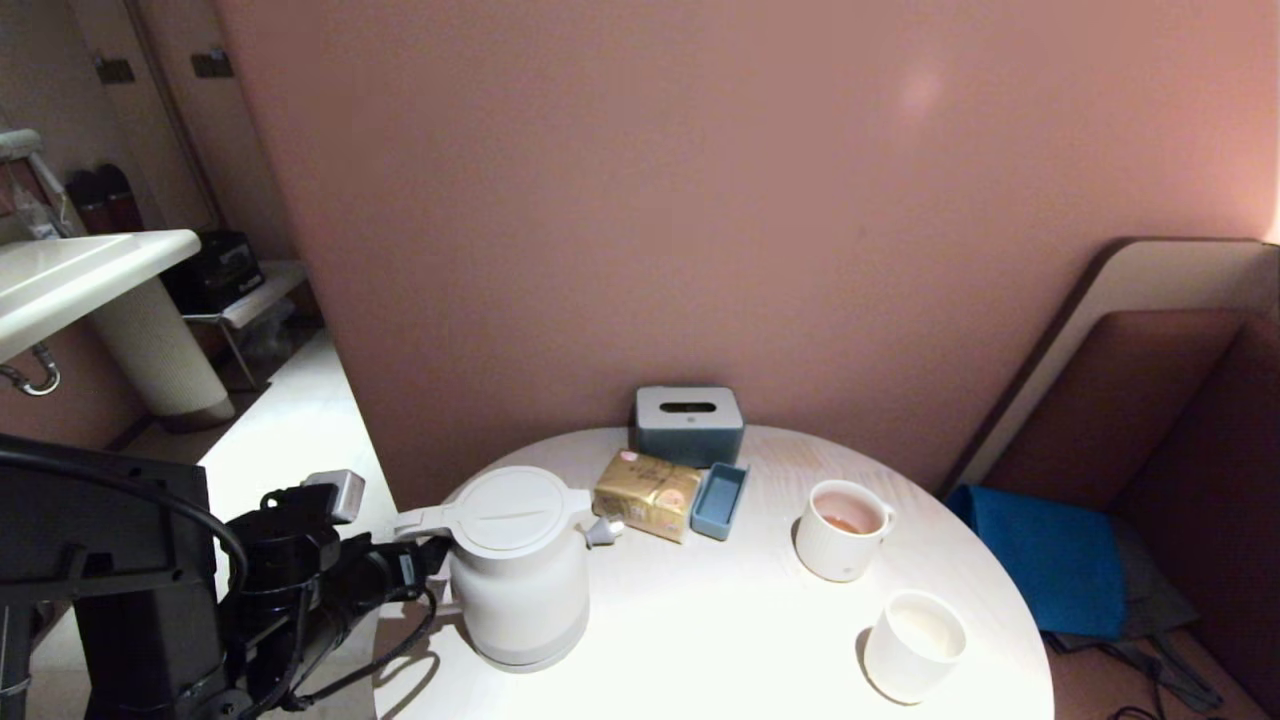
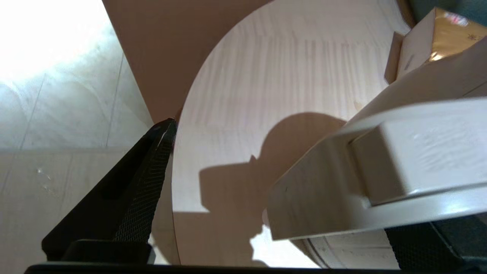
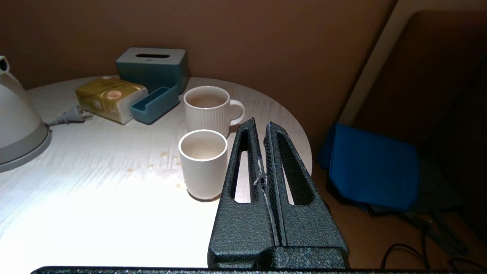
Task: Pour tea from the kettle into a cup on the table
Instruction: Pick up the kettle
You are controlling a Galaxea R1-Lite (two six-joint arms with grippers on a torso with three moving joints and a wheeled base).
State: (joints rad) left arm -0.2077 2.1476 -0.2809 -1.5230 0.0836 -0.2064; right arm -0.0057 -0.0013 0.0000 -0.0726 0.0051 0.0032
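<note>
The white kettle (image 1: 520, 570) stands upright on the left side of the round table (image 1: 720, 640), lid shut. My left gripper (image 1: 405, 568) sits at its handle from the left, off the table's edge. In the left wrist view the left gripper (image 2: 289, 171) is open: one black finger (image 2: 144, 190) stands well clear of the handle (image 2: 342, 182), and the other shows only behind it. The plain white cup (image 1: 915, 645) stands at the near right, pale inside. My right gripper (image 3: 260, 125) is shut and empty, on the near side of the cup (image 3: 202, 163).
A ribbed mug (image 1: 843, 530) holding reddish liquid stands behind the cup. At the back are a blue-grey tissue box (image 1: 688, 425), a gold packet (image 1: 647, 493) and a small blue tray (image 1: 720, 500). The kettle's plug (image 1: 603, 530) lies beside the packet. Drops (image 3: 163, 160) wet the tabletop.
</note>
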